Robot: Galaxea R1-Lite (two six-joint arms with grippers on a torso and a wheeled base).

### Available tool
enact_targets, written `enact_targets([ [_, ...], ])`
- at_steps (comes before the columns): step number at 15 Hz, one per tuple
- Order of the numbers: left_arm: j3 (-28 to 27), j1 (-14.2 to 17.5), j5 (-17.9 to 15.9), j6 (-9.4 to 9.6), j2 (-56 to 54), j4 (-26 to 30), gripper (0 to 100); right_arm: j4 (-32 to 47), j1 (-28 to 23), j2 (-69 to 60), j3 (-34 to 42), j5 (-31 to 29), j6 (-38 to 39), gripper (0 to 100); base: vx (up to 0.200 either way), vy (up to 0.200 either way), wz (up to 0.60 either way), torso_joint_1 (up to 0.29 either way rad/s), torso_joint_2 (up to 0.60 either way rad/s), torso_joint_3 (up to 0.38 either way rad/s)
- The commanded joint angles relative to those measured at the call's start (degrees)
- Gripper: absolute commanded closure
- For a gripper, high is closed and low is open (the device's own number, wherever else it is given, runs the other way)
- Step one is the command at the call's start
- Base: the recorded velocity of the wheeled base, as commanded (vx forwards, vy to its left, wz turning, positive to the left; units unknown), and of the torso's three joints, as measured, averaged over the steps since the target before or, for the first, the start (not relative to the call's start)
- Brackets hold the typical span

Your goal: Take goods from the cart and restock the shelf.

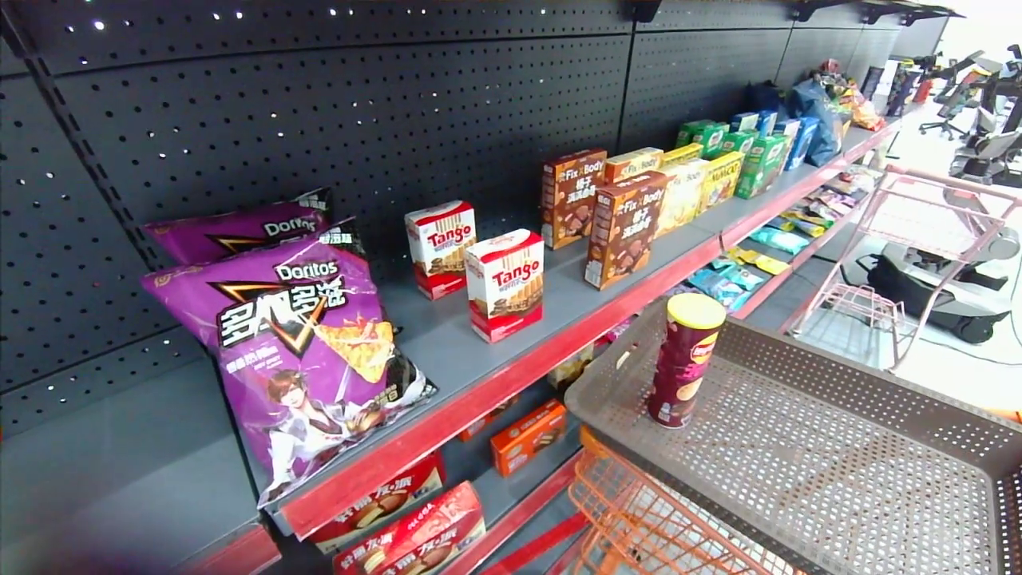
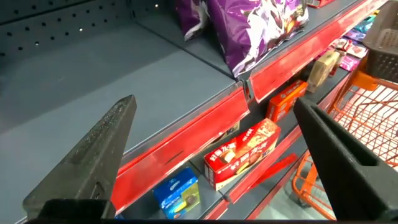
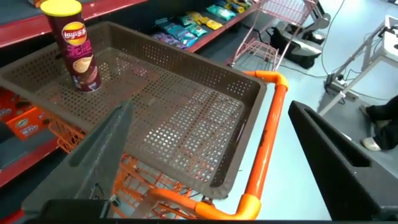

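Standing upright in one corner of the grey perforated plastic tray (image 1: pixel 838 447) atop the orange wire cart (image 1: pixel 663 519), the maroon cylindrical chip can (image 1: pixel 685 359) with a yellow lid is the corner nearest the shelf. We see no dent in it, and its lid is on. The grey metal shelf with a red front edge (image 1: pixel 447 343) runs just beside that same corner of the tray, and large purple chip bags (image 1: pixel 295 351) and red-and-white biscuit boxes (image 1: pixel 505 283) stand on it farther along from the tray.

Our right gripper (image 3: pixel 210 111) has its two dark fingers spread wide with nothing between them. It hangs above the tray's end by the cart's orange handle (image 3: pixel 267 143), well apart from the can, touching neither.

Our left gripper (image 2: pixel 214 106) is likewise spread wide and empty. It hovers away from the tray, over a bare stretch of the shelf board beyond the purple bags, pointing almost level.
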Motion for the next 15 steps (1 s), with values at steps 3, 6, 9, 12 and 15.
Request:
enact_targets([
  [3, 0.0, 0.0, 0.0, -0.02, 0.0, 0.0, 0, -0.3, 0.6, 0.0, -0.2, 0.9, -0.1, 0, 0.0, 0.0, 0.0, 0.0, 0.0, 0.0],
  [6, 0.0, 0.0, 0.0, 0.07, 0.0, 0.0, 0, -8.8, 4.3, 5.4, 0.0, 3.6, 0.5, 0, 0.0, 0.0, 0.0, 0.0, 0.0, 0.0],
  [9, 0.0, 0.0, 0.0, 0.07, 0.0, 0.0, 0, -11.6, 7.3, 10.2, -1.2, 10.2, 2.5, 0, 0.0, 0.0, 0.0, 0.0, 0.0, 0.0],
  [12, 0.0, 0.0, 0.0, 0.07, 0.0, 0.0, 0, -12.3, 10.4, 15.1, -1.2, 15.9, 5.0, 0, 0.0, 0.0, 0.0, 0.0, 0.0, 0.0],
  [15, 0.0, 0.0, 0.0, 0.07, 0.0, 0.0, 0, -21.1, 12.8, 21.1, -0.6, 18.8, 10.6, 0, 0.0, 0.0, 0.0, 0.0, 0.0, 0.0],
])
